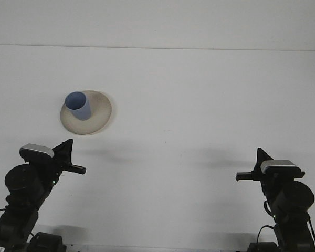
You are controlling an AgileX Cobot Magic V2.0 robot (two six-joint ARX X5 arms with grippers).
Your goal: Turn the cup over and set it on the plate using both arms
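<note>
This is looking like a robot lab or test bench rather than anybody's home: a plain white table (199,105) is filling nearly the whole view, meeting a bare white wall (157,21) at the back. Two black robot arms are sitting at the near edge, the left arm (26,189) and the right arm (289,197), with cables trailing from their bases. The only props standing out are a blue cup (79,105) on a beige plate (97,118).
</note>
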